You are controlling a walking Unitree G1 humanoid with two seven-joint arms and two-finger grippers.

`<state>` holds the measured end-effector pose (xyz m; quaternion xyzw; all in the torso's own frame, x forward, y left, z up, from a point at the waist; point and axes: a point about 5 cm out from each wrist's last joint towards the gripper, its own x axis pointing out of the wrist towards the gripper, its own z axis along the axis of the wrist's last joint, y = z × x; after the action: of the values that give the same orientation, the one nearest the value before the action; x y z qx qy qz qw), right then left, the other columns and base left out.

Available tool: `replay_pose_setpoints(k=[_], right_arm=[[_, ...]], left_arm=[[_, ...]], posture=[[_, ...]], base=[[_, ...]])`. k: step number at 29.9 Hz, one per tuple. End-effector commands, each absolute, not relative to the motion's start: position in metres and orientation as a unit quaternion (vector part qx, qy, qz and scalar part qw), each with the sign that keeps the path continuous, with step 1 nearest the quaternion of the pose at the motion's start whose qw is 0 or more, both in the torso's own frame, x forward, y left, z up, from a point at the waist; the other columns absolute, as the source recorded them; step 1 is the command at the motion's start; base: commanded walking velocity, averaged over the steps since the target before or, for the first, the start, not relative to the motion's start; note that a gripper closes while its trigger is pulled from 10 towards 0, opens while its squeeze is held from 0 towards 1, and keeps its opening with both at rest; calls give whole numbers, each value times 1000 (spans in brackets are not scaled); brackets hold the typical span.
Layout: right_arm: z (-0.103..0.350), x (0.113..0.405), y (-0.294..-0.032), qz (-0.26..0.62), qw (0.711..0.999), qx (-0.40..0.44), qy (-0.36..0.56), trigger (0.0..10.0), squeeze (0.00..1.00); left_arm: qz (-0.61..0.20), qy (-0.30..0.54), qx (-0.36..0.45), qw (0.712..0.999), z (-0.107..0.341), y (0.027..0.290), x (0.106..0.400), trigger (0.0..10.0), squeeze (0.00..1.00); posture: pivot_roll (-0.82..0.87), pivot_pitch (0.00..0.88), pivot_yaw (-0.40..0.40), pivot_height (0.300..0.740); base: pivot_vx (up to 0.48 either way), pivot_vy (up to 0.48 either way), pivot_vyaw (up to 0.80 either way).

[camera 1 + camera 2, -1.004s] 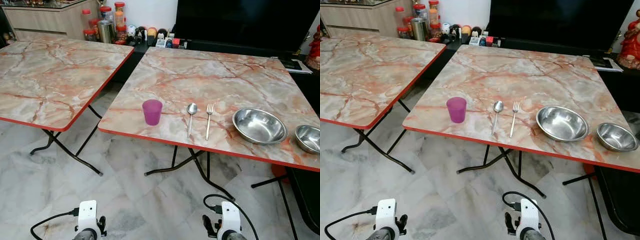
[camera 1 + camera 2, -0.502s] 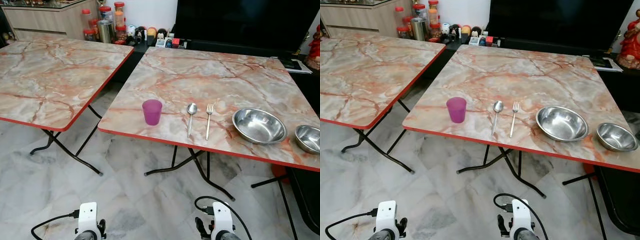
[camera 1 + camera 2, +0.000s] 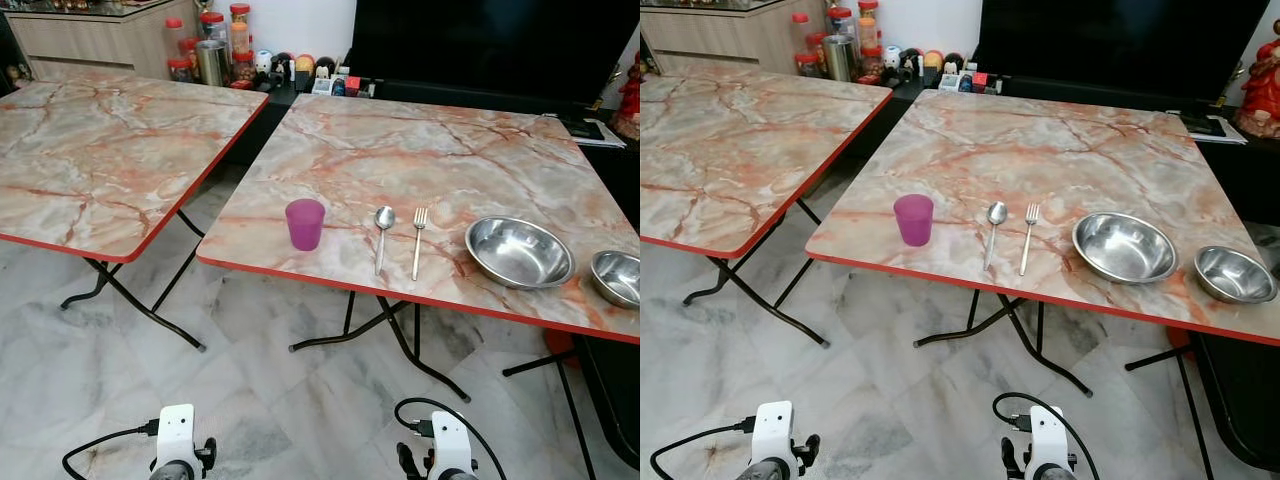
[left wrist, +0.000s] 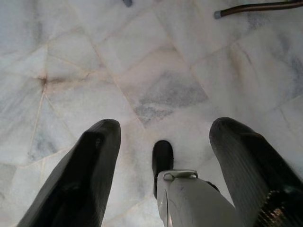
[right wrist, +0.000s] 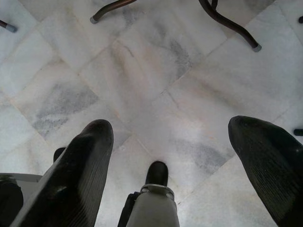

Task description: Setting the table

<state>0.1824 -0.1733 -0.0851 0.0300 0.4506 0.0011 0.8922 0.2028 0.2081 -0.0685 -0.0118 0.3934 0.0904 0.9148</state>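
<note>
Marble-patterned with a red edge, the right-hand folding table (image 3: 420, 150) carries everything for the setting, all lined up along its near side. A purple plastic cup (image 3: 305, 223) stands upright at the left end of the row. Just right of it lies a metal spoon (image 3: 382, 233), bowl end pointing away, and close beside that a fork (image 3: 417, 240), tines pointing away, the two roughly parallel and not touching. Further right sits a large steel bowl (image 3: 518, 252), and near the table's right edge a smaller steel bowl (image 3: 618, 276), the pair close together but apart.

A second table (image 3: 100, 150) with the same top stands to the left, separated by a gap. Beyond the gap, on a low dark shelf, is a cluster of jars with red lids (image 3: 205, 45) and small ornaments, with a big black screen (image 3: 490, 45) behind the right table.

Both arms hang low over the pale marble floor (image 3: 280, 380), well short of the table. The left gripper (image 4: 163, 142) points down at the tiles with its two black fingers spread wide, nothing between them. The right gripper (image 5: 170, 137) does the same, fingers held wide apart over the floor, with the curved black feet of the table legs (image 5: 232, 26) beyond them.
</note>
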Motion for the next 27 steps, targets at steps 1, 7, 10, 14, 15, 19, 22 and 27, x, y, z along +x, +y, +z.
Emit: replay_pose_setpoints(k=[1,7,10,14,15,19,22,27], right_arm=[[-85,184,-174,-6,893,34,449,10000,0],[-85,184,-173,-2,893,32,448,10000,0],[-85,183,-173,-2,893,31,449,10000,0],[-85,183,-173,-2,893,30,449,10000,0],[-85,183,-172,-1,893,30,450,10000,0],[-85,183,-172,2,892,27,451,10000,0],[-85,184,-172,4,892,26,451,10000,0],[-84,185,-171,6,893,25,450,10000,0]], left_arm=[[92,390,-19,916,-67,208,206,10000,0],[86,392,-20,916,-67,207,206,10000,0],[87,395,-24,914,-68,207,204,10000,0],[87,396,-25,914,-69,207,204,10000,0],[86,397,-25,914,-69,207,203,10000,0],[87,396,-23,914,-69,207,203,10000,0],[89,392,-25,915,-68,208,204,10000,0],[89,389,-28,916,-68,208,204,10000,0]], posture=[[68,0,-53,740],[70,0,-52,740],[67,0,-50,740],[66,0,-49,740],[66,0,-49,740],[68,0,-49,740],[70,0,-50,740],[71,0,-49,740]], base=[[0,0,0],[294,0,0],[480,0,0],[480,0,0],[401,0,0],[244,0,0],[0,0,0],[0,0,0]])
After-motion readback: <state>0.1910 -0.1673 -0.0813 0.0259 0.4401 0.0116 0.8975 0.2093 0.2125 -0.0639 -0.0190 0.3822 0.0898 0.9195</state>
